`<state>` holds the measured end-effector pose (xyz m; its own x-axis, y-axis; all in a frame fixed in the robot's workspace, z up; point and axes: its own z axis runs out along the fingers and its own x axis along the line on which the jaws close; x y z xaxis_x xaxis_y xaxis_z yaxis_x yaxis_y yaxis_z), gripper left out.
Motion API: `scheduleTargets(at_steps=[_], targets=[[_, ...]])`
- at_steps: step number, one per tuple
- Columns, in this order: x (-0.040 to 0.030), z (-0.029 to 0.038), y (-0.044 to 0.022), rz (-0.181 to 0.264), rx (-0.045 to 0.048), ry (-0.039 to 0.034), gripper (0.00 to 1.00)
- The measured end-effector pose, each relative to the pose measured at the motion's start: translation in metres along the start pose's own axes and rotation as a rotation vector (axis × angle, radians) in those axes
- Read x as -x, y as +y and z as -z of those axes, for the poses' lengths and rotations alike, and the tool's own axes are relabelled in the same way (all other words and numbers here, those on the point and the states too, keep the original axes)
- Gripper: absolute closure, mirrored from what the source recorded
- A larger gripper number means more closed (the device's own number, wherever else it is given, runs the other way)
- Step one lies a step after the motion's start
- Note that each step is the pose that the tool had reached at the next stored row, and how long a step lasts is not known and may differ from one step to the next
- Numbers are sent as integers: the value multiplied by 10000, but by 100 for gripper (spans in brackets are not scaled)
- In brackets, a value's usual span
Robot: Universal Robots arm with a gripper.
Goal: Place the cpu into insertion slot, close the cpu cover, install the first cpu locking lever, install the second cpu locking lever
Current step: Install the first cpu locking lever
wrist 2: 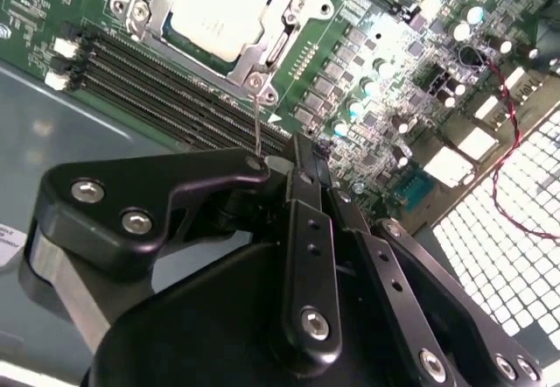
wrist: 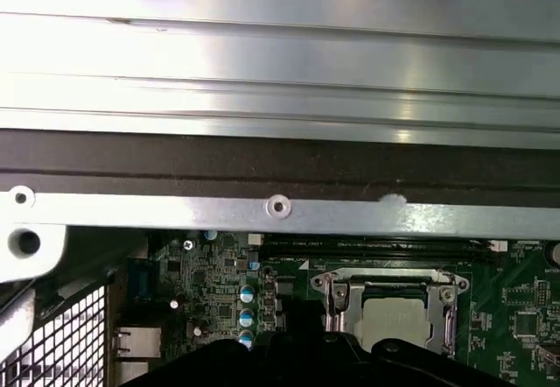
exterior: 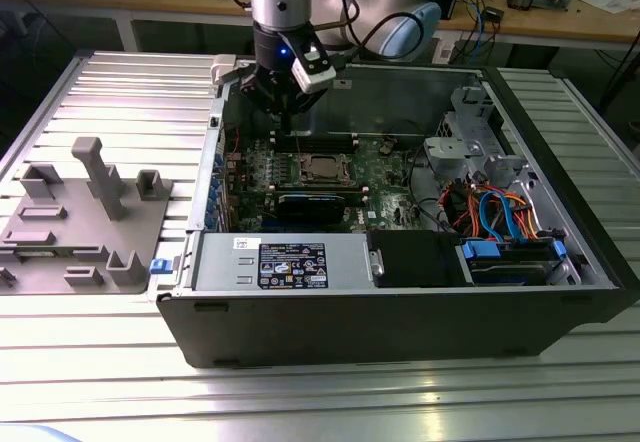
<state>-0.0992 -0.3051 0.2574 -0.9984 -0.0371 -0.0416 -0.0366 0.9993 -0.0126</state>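
Observation:
The cpu (wrist 2: 214,9) lies in the motherboard socket, its pale metal top showing through the window of the cpu cover (wrist 2: 282,44), which lies flat over it. In the exterior view the cpu (exterior: 322,169) is mid-board, and my gripper (exterior: 284,114) hangs just behind and above it. Its black fingers meet at the tip, so the gripper (wrist 2: 304,146) is shut. A thin metal locking lever (wrist 2: 256,124) rises from the socket's corner and passes behind the gripper's linkage, outside the fingers. The first wrist view has the cpu (wrist: 398,321) and cover (wrist: 337,295) below the case wall.
The open computer case (exterior: 400,332) sits on a ribbed metal table. Inside are the power supply (exterior: 285,262), a black card (exterior: 315,205), a drive cage with orange and blue cables (exterior: 500,222), and memory slots (wrist 2: 157,80). A grey fixture plate (exterior: 85,212) lies at the exterior view's left.

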Motion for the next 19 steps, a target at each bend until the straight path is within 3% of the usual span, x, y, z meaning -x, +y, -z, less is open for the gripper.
scheduleTargets(at_steps=[19], targets=[[209, -16, -7, -2, 1, -2, 89]])
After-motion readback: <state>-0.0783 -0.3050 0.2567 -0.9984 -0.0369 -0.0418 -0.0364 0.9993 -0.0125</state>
